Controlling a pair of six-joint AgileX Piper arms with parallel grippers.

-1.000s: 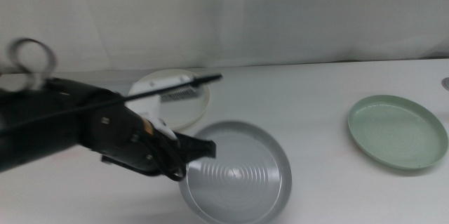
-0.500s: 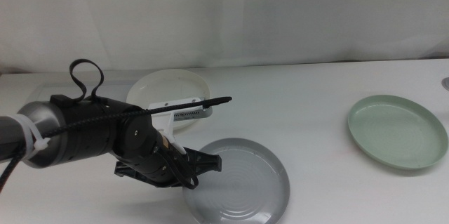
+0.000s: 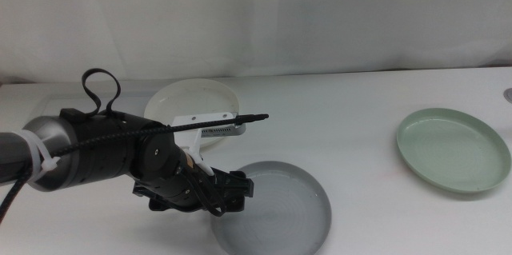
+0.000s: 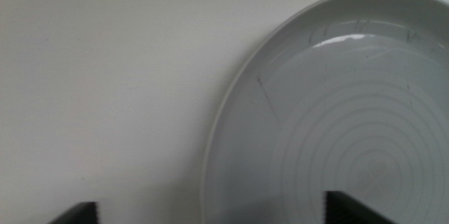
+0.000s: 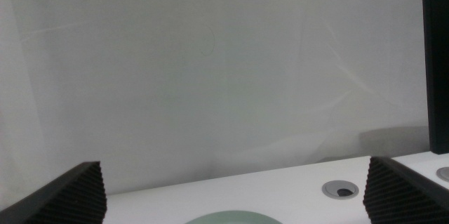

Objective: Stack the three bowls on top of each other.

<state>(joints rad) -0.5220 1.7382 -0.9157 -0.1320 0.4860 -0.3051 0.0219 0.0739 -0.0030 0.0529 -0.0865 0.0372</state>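
Observation:
The grey bowl (image 3: 280, 211) lies at the front centre of the table. My left gripper (image 3: 237, 191) is low at its left rim, jaws open. In the left wrist view the grey bowl (image 4: 337, 126) fills one side, and its rim runs between the wide-apart jaws of my left gripper (image 4: 210, 215). The cream-white bowl (image 3: 194, 97) sits behind the left arm, partly covered by it. The mint green bowl (image 3: 454, 149) rests at the right, untouched. My right gripper (image 5: 230, 196) is open and empty in front of the green bowl; it does not show in the middle view.
A white panel with a dark slot (image 3: 214, 124) and a thin black rod (image 3: 240, 117) sit over the left arm. A round cable hole (image 5: 342, 189) is in the table at the far right. A white curtain backs the table.
The left arm's gripper has dropped to the grey bowl's left rim. The grey bowl looks shifted slightly toward the front edge.

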